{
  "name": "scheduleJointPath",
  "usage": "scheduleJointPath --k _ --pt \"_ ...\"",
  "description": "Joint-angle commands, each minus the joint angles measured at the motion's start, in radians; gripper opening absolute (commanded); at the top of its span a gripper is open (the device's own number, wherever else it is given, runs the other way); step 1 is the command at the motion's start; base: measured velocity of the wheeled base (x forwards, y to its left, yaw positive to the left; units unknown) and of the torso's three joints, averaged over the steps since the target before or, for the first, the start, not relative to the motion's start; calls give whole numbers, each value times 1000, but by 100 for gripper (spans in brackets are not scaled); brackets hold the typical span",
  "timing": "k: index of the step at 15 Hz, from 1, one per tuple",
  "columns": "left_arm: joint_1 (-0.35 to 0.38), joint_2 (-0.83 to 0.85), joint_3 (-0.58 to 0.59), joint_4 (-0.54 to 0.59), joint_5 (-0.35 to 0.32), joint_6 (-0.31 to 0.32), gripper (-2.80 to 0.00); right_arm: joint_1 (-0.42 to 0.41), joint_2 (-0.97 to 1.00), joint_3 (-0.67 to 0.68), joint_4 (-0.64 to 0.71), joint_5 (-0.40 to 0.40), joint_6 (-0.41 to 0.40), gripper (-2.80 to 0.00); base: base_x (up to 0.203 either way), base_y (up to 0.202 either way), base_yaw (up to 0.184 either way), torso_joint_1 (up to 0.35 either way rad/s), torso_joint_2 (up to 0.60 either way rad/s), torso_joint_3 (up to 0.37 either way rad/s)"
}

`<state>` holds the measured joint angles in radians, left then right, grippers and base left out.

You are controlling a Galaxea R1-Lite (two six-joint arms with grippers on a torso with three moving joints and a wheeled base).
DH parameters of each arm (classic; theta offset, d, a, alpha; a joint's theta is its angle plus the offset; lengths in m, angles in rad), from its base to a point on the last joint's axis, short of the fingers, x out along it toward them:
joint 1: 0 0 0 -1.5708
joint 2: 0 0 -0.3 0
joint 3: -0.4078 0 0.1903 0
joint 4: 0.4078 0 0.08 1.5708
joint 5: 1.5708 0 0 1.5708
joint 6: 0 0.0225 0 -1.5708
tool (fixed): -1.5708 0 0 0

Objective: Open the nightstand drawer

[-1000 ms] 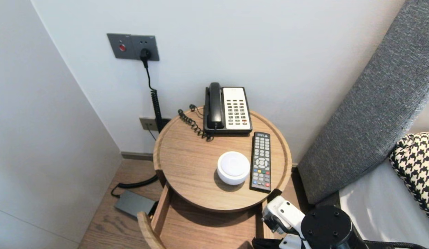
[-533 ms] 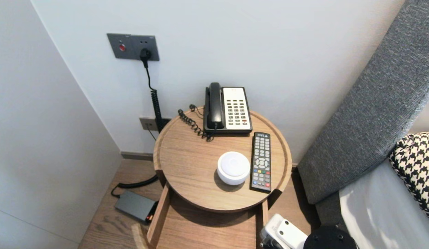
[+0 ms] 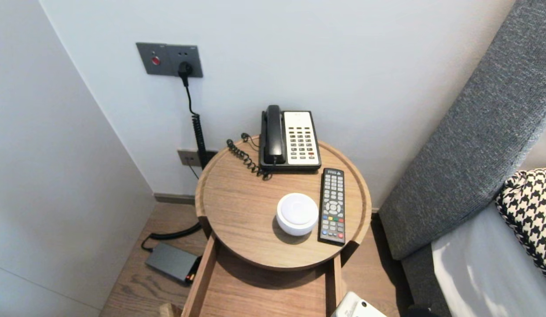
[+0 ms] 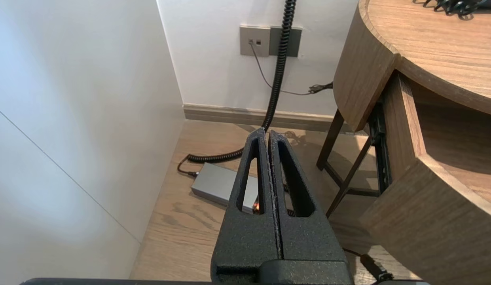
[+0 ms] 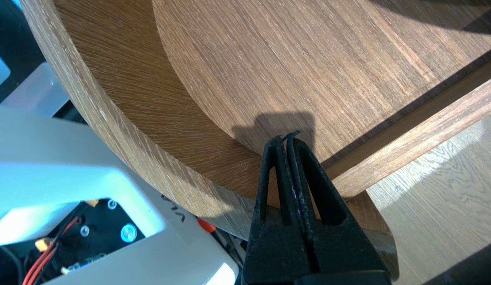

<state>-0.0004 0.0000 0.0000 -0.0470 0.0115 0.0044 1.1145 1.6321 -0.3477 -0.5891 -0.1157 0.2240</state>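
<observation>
Right gripper (image 5: 287,138) fingers pressed together, empty, tips just over the open drawer (image 5: 122,130) at its curved front rim; contact unclear. Head view shows only a white scrap of that arm (image 3: 358,308), cut off at the bottom edge; drawer front cropped too. Left gripper (image 4: 268,132) closed, empty, parked low beside table (image 3: 237,207), above floor adapter (image 4: 221,184). Farther, on the table: white puck (image 3: 297,213), remote (image 3: 332,205), phone (image 3: 290,140).

White walls (image 3: 343,53) are meeting in a corner over a wooden floor (image 3: 123,293). A round tabletop (image 3: 237,207) is standing beside a grey padded headboard (image 3: 475,145), its drawer (image 3: 264,293) hanging open; light is falling on the bed (image 3: 475,273).
</observation>
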Motion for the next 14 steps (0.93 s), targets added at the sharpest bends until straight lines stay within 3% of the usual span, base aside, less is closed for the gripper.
scheduleJointPath --k 1,11,14 --pt "0 -2 9 -1 1 0 -280 8 2 7 -3 -1 0 -280 0 0 0 0 0 0" --pt "-1 -2 9 -1 1 0 -280 13 2 4 -5 -5 6 -280 0 0 0 0 0 0" --pt "-1 -2 9 -1 1 0 -280 -41 -13 -19 -6 -7 10 -280 0 0 0 0 0 0"
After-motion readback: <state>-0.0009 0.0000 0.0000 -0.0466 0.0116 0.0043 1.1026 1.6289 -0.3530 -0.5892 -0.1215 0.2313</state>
